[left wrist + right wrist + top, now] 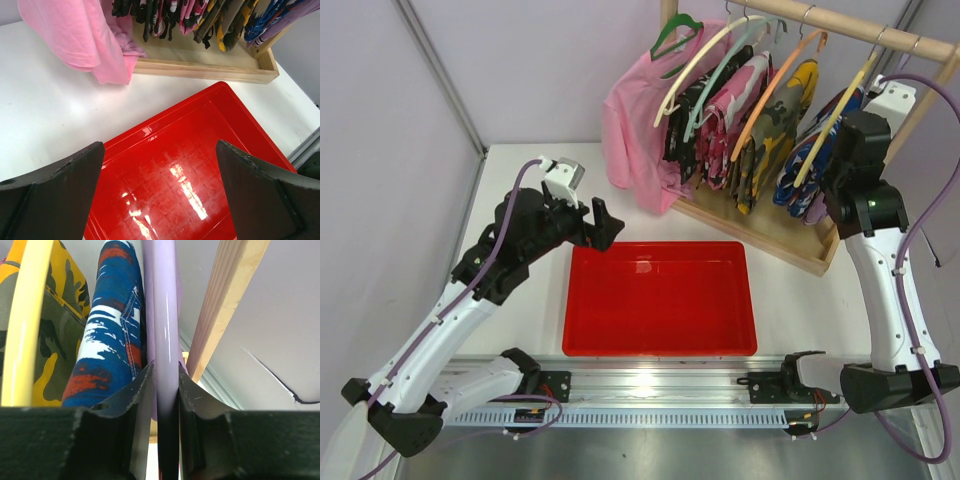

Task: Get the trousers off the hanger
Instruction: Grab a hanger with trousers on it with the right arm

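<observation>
R gripper [166, 375] is clenched on a glossy lavender bar, prob. the arm of the lavender hanger [165, 305] rather than cloth; the view is too close to be sure. The lavender trousers [292, 17] hang at the rack's 3 o'clock end. The black speckled trousers [682, 140] hang toward its 9 o'clock end, just beside the pink shirt [630, 130]. L gripper [160, 145] is released, jaws wide, hovering over the red tray [660, 246] at its 10 o'clock corner.

Risks: w/ plastic pinched and not fabric, a pull would take hanger and trousers together, or snag the hook on the wooden rail [840, 25] and rock the rack. The blue-red-white garment [110, 340] touches the jaw's outer side at 9 o'clock, so it may get dragged along. Slick plastic could also slip out.
</observation>
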Action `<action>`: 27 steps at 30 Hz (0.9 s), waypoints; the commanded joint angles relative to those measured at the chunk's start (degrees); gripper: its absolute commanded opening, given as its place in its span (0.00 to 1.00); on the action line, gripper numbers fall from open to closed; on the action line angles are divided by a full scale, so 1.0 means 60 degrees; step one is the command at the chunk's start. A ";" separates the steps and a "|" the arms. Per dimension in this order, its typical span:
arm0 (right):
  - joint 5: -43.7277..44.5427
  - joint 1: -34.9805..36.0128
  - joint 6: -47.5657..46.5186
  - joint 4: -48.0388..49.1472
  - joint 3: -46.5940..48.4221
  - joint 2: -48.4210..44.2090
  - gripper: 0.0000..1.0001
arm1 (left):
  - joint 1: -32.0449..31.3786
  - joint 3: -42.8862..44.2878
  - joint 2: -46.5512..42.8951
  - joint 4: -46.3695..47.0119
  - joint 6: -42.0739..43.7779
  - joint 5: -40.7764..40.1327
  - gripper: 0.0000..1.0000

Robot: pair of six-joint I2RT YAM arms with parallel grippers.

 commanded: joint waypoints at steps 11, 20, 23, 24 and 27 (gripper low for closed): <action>0.0949 0.0411 -0.0610 0.1178 -0.0181 -0.0423 0.00 | -0.0036 -0.0065 -0.0136 0.0256 -0.0178 -0.0060 1.00; 0.1432 0.1186 -0.2381 0.1764 0.1676 0.0075 0.00 | -0.0036 -0.0035 -0.0078 0.0344 -0.0134 -0.0046 0.99; 0.1565 0.1524 -0.2851 0.2042 0.2336 0.0295 0.00 | -0.0036 -0.0035 -0.0048 0.0300 -0.0104 -0.0017 0.99; 0.1551 0.1554 -0.2866 0.2042 0.2484 0.0382 0.00 | -0.0036 -0.0050 -0.0034 0.0300 -0.0090 -0.0017 1.00; 0.1726 0.1685 -0.2735 0.1795 0.3129 0.0529 0.00 | -0.0036 -0.0035 -0.0048 0.0270 -0.0075 -0.0060 0.99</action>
